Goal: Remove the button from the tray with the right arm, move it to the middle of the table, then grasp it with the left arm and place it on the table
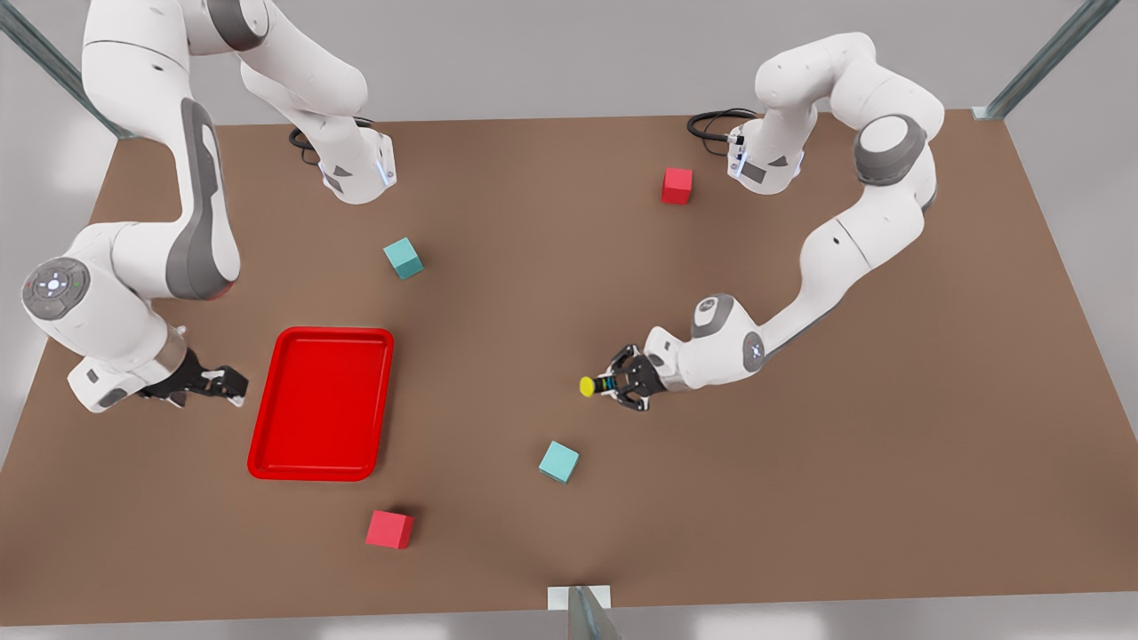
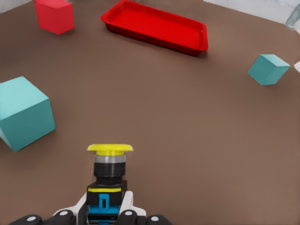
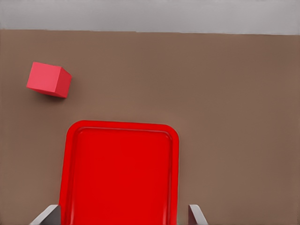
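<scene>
The button (image 1: 589, 386), with a yellow cap and a black-grey body, is held near the middle of the table (image 1: 800, 498), cap pointing toward the front view's left. My left gripper (image 1: 615, 384) is shut on its body. In the left wrist view the button (image 2: 110, 166) sticks out from that gripper (image 2: 107, 216), over brown tabletop. The red tray (image 1: 320, 404) lies at the front view's left with nothing in it. My right gripper (image 1: 233, 384) waits open just beside the tray's outer long side. Its fingertips (image 3: 47, 216) frame the tray (image 3: 122, 178) in the right wrist view.
Two teal cubes (image 1: 404, 258) (image 1: 558, 461) and two red cubes (image 1: 677, 186) (image 1: 389, 529) lie scattered on the table. The nearer teal cube (image 2: 23, 112) sits close beside the held button. A metal bracket (image 1: 580, 604) stands at the table's front edge.
</scene>
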